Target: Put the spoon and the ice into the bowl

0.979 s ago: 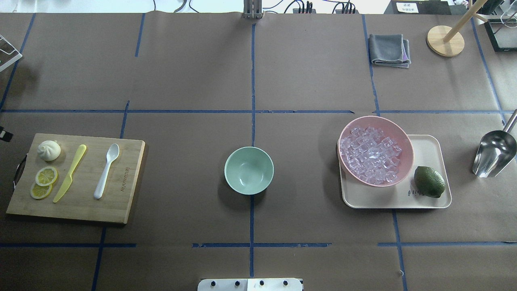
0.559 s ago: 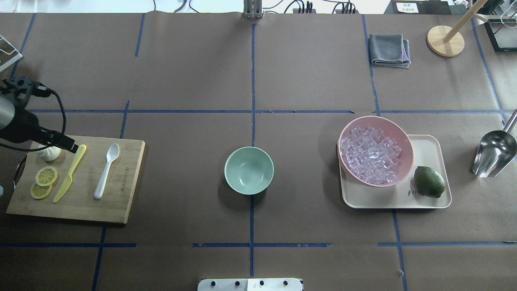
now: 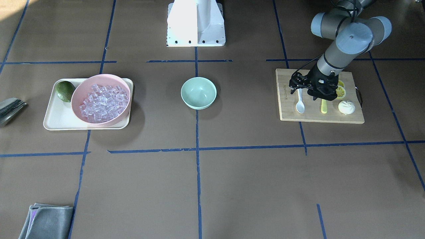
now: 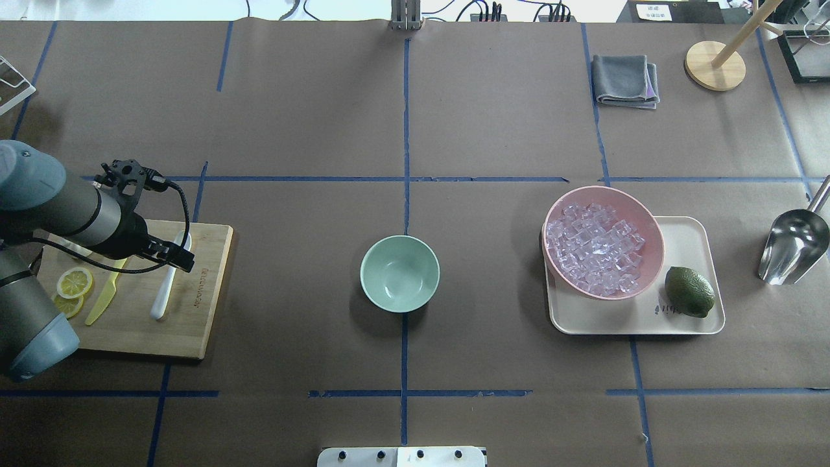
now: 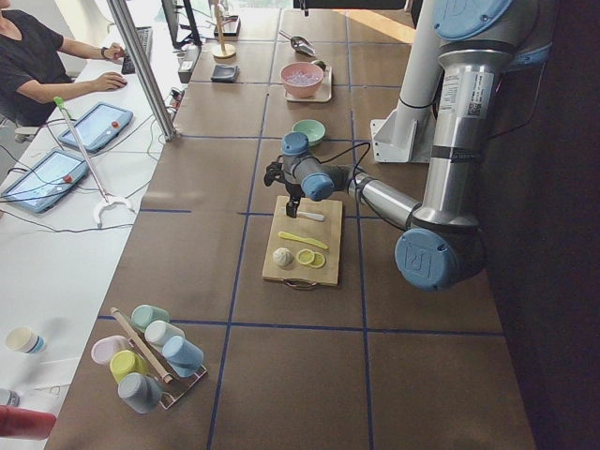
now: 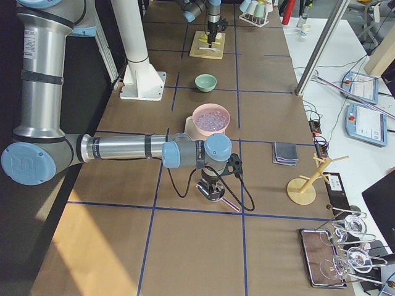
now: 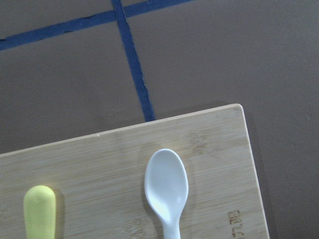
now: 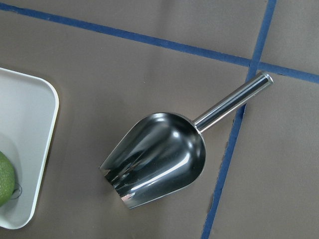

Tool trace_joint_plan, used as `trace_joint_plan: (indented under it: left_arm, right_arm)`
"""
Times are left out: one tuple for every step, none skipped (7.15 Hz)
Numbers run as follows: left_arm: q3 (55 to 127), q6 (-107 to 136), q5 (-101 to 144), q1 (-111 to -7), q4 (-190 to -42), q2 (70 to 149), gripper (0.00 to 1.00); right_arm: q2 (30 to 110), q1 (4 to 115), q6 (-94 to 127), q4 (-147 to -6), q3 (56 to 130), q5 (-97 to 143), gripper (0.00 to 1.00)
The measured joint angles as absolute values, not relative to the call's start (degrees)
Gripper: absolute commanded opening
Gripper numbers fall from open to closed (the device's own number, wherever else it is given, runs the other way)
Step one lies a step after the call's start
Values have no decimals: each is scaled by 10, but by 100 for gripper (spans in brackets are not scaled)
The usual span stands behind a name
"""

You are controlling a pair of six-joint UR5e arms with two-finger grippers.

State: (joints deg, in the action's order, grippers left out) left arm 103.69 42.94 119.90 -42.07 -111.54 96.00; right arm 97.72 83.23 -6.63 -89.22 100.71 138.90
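The white spoon (image 4: 161, 295) lies on the wooden cutting board (image 4: 194, 324), scoop toward the far side; it also shows in the left wrist view (image 7: 167, 186) and the front view (image 3: 299, 106). My left gripper (image 4: 174, 256) hangs over the spoon's scoop end, apart from it, and looks open and empty (image 3: 303, 92). The mint-green bowl (image 4: 399, 273) stands empty at the table's middle. The ice (image 4: 595, 250) fills the pink bowl (image 4: 653, 224). My right gripper (image 6: 208, 182) shows only in the exterior right view, over a metal scoop (image 8: 159, 159); it is empty, but I cannot tell whether it is open.
A yellow-green knife (image 4: 104, 301), lemon slices (image 4: 74, 283) and a white bun (image 3: 346, 107) share the board. The pink bowl and an avocado (image 4: 689, 292) sit on a cream tray (image 4: 687, 233). A grey cloth (image 4: 626, 80) and a wooden stand (image 4: 715, 65) are at the far right.
My left arm has come in from the left edge and moved right across the board, from over the bun to over the spoon's scoop. Nothing on the table has moved.
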Motion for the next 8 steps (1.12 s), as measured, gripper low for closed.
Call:
trace_joint_plan:
  left_arm:
    - [1032, 431, 1195, -415, -1115, 960, 87]
    - [1029, 431, 1193, -414, -1115, 960, 75]
    - [1027, 432, 1193, -413, -1115, 960, 72]
    - [1027, 432, 1193, -413, -1115, 960, 72]
    - [1025, 432, 1193, -412, -1114, 960, 72]
    - [1024, 433, 1193, -412, -1114, 961, 71]
    - [1021, 433, 1193, -412, -1114, 962, 70]
    - [1019, 433, 1193, -412, -1114, 962, 68]
  right_arm:
    - [977, 832, -66, -893, 1006, 1389, 99]
    - [977, 832, -66, -893, 1004, 1389, 99]
    - [977, 832, -66, -893, 1004, 1389, 99]
    - [977, 832, -65, -893, 1004, 1389, 99]
    - [977, 832, -64, -893, 1003, 1389, 99]
    - [977, 832, -63, -893, 1003, 1389, 99]
    - [977, 832, -62, -893, 1004, 1389, 99]
    - [977, 832, -61, -893, 1004, 1389, 99]
